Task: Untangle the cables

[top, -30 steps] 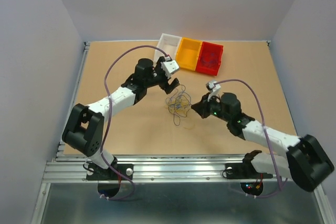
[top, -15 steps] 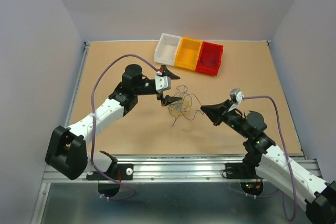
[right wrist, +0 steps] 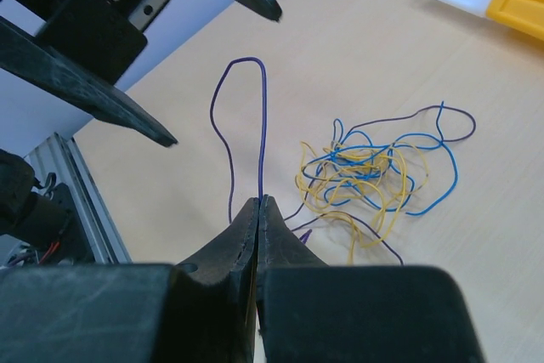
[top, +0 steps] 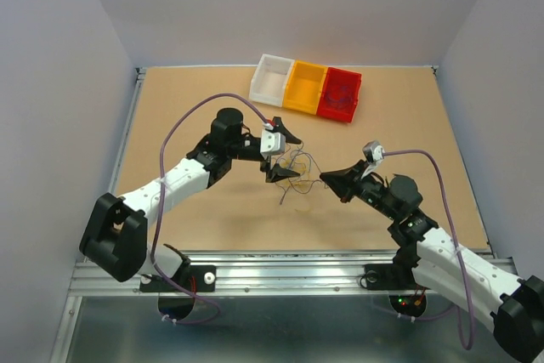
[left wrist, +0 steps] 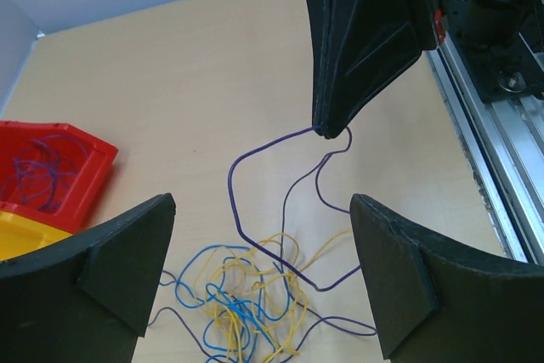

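Though tangled, thin yellow-blue-purple cables [right wrist: 361,178]

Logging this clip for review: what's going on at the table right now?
A tangle of thin wires is being pulled apart. The right tool is shut on a purple wire, which loops up from its tips and trails back into the tangle. The left tool is open above the tangle, holding nothing. More purple wires lie in the red bin.
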